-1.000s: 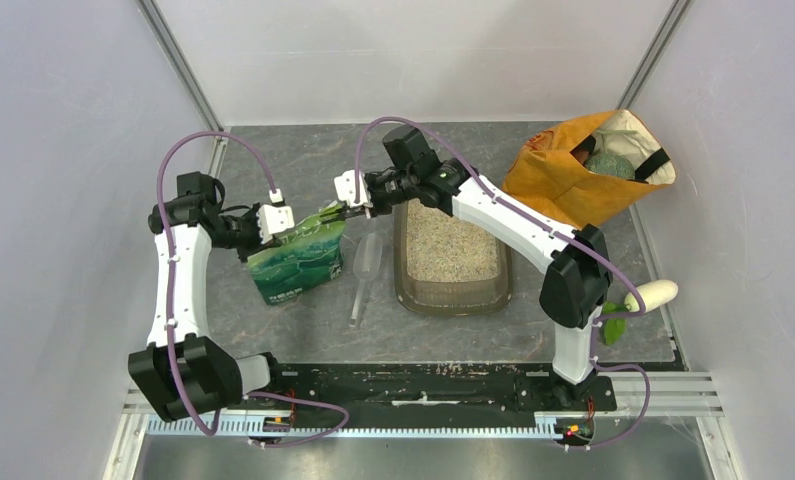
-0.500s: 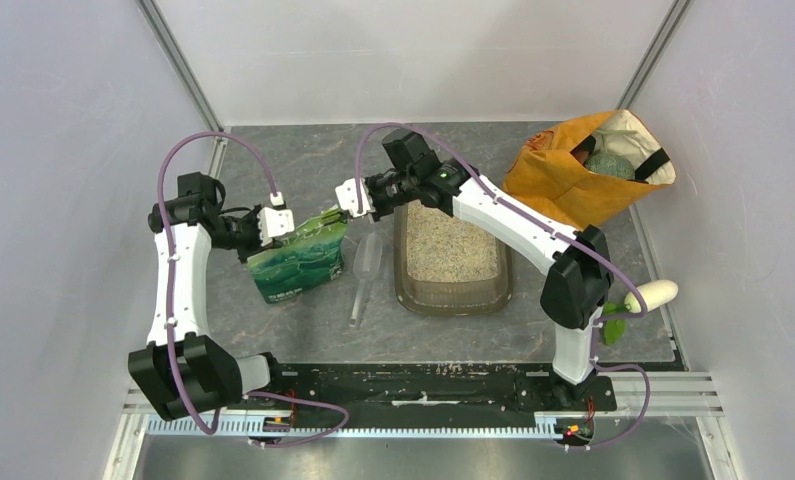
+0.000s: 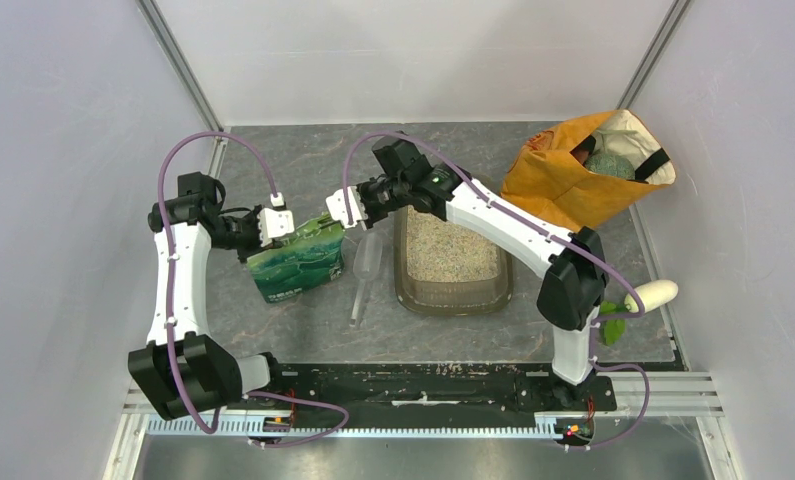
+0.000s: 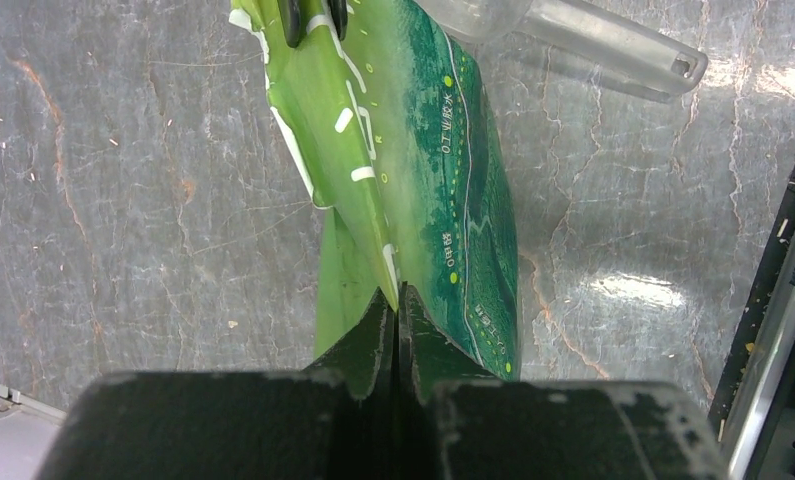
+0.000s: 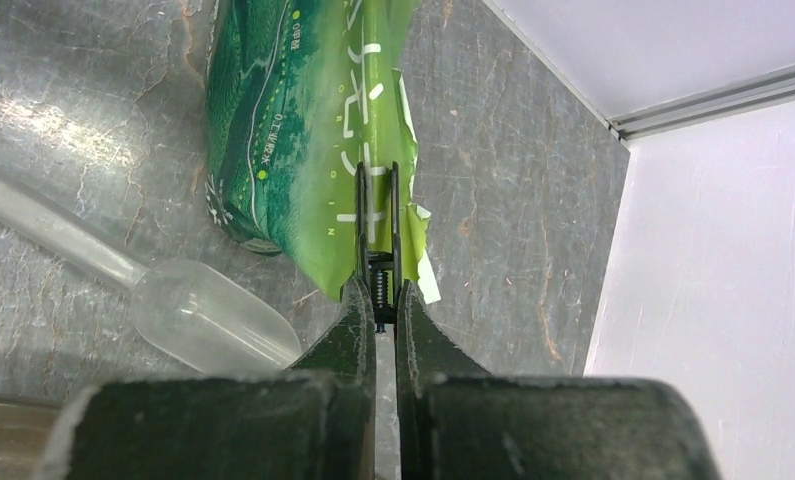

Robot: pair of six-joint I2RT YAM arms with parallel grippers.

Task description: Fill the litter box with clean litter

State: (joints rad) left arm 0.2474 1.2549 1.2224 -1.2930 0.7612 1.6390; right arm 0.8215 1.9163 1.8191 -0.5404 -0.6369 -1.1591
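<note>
Top external: green pouch sits on the table left of the litter box, beside it, not over it. Clear scoop lies between the 2. Box already holds a layer of clean litter across its floor.

Left jaws: fully closed on the pouch's top edge at its left end, film pinched flat (left wrist). Right jaws: closed on a black clip that straddles the same top strip at the right end (right wrist). So 1 pinch and 1 clip on 1 seam. Either putting the clip on or taking it off, can't tell which.

Risks from here:
- Left grip is on thin glossy film only. Pull too hard or off-axis and 1 side slips out, or the strip rips away. Edge by the right jaws looks ragged.
- If the seam gives while the pouch is beside the box, granules land on the table, not in the tray.
- Swinging the pouch right could knock the scoop into the box wall.
- Right arm reaches across the box's far end, so dropping it would hit the rim.

Orange cloth bag is well apart, far right.
</note>
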